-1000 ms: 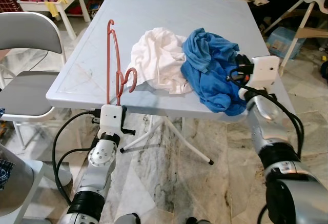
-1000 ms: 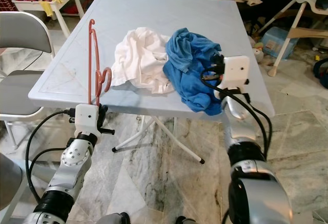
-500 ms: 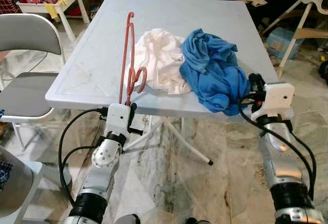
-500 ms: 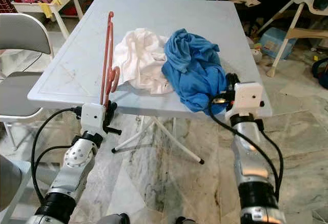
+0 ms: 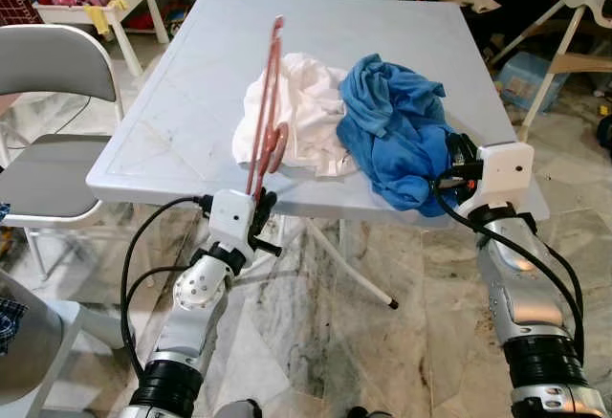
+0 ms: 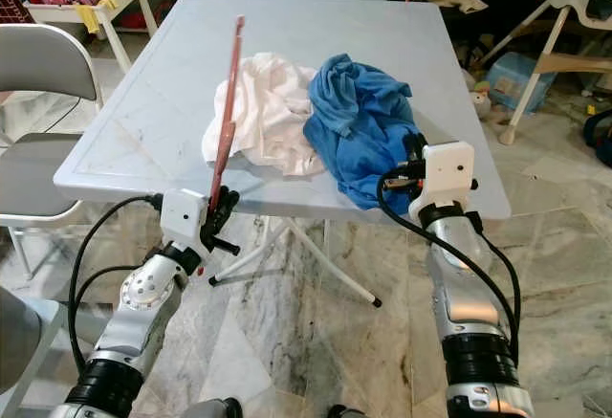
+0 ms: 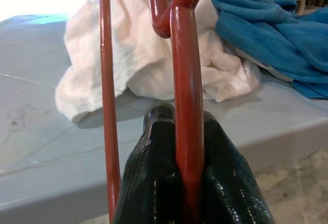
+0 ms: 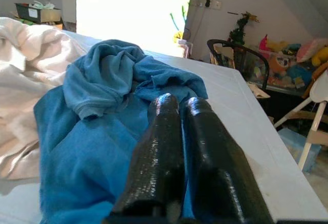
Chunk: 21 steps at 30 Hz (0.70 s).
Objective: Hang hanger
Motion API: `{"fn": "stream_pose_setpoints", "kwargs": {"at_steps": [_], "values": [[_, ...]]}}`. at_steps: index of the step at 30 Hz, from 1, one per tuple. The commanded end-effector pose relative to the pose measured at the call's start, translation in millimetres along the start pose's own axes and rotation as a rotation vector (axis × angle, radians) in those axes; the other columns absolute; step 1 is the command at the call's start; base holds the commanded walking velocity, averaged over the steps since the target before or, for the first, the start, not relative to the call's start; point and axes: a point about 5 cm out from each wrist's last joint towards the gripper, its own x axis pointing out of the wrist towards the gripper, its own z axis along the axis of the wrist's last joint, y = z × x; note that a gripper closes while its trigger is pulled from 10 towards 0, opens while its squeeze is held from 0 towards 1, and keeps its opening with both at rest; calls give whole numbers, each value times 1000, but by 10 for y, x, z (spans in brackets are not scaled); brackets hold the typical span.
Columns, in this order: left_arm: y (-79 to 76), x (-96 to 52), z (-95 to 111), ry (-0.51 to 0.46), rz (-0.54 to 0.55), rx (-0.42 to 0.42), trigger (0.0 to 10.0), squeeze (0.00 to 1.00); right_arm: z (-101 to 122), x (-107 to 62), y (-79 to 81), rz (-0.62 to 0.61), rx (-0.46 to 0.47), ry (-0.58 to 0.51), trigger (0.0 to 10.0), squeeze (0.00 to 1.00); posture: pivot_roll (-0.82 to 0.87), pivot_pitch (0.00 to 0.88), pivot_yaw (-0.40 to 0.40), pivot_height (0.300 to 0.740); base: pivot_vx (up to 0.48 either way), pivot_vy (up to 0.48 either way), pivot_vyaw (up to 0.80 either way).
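One red hanger [image 5: 265, 93], my left gripper [image 7: 187, 183] clamped on its lower bar, standing up over the table [image 5: 182, 141] edge beside the white cloth [image 5: 296, 112]. Looks light, stiff, slick plastic; may pivot. Right gripper [image 8: 179, 131] pressed together, empty, by the blue towel [image 5: 402, 131].

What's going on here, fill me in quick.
The robot's left tool is shut on a reddish-brown plastic clothes hanger, holding it upright at the near edge of the pale grey square table. The right tool, shut on nothing, sits against the crumpled blue towel beside a rumpled white cloth. Nothing is on the hanger yet.
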Motion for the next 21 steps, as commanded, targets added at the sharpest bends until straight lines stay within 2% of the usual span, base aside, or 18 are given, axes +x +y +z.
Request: {"fn": "stream_pose_setpoints", "kwargs": {"at_steps": [1,8,15,17,19,21], "values": [[39,-22,36,-5,16,1,10000,0,-4,-60,48,3,22,6,10000,1000,60,84,-2,740,0,0,0],[50,-145,-85,49,53,-9,10000,0,-170,-248,163,-77,111,75,10000,1000,64,96,-4,740,0,0,0],[37,-131,-74,65,39,-8,10000,0,-255,-369,183,-140,154,120,10000,1000,45,107,11,740,0,0,0],[29,-110,-71,69,26,-3,10000,0,-252,-378,178,-132,139,121,10000,875,41,108,14,740,0,0,0],[30,-96,-64,73,17,-2,10000,0,-242,-390,147,-128,116,127,10000,0,33,111,23,740,0,0,0],[29,-85,-59,74,12,-2,10000,0,-240,-392,121,-130,113,132,10000,0,32,111,25,740,0,0,0]]}}
